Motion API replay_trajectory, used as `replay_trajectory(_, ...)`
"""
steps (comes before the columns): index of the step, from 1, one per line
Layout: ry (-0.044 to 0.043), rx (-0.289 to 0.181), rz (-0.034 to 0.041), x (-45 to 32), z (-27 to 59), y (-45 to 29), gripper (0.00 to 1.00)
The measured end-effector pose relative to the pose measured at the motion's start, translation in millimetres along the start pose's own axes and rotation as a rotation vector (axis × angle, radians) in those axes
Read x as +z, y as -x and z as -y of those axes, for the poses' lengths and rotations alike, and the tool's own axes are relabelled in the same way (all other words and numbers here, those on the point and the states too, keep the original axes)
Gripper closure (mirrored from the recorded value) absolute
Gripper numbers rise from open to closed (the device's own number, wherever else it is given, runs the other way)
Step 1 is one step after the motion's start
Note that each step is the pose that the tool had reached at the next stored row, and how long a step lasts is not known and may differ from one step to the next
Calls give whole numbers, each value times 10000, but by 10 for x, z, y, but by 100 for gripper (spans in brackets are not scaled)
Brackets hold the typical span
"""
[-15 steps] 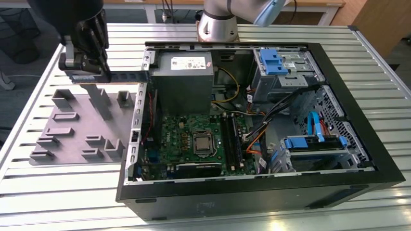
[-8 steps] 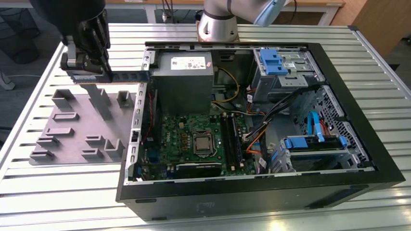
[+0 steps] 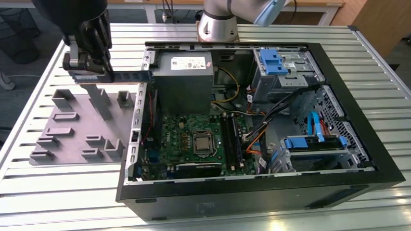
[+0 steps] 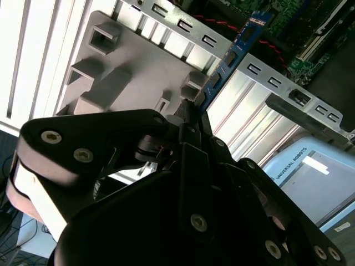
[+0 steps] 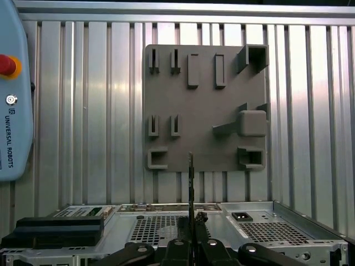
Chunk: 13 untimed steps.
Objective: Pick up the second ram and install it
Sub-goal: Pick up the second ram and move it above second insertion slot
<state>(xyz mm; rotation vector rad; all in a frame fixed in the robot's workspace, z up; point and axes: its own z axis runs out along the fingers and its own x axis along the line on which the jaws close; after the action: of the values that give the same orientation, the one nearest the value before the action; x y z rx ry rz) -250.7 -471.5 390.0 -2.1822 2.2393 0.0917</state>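
Computer case (image 3: 257, 192) lies open on its side on slatted metal table (image 3: 385, 96), green motherboard (image 3: 183, 130) exposed inside. Grey tray (image 3: 70, 130) sits just beside case, on the exterior view's left. Gripper (image 3: 96, 74) hangs above tray, fingers pinching one end of second ram (image 3: 132, 75). Second ram held level over tray, free end reaching toward case rim, well apart from motherboard.

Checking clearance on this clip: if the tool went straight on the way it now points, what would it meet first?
Probably the grey holder tray, which lies under the tool as it points down, shut on the second ram; how far above it hangs is unclear.
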Motion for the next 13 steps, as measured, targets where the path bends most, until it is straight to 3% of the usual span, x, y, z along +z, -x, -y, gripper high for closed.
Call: replay_trajectory(13, 0, 0, 0, -2, 49, 1, 86)
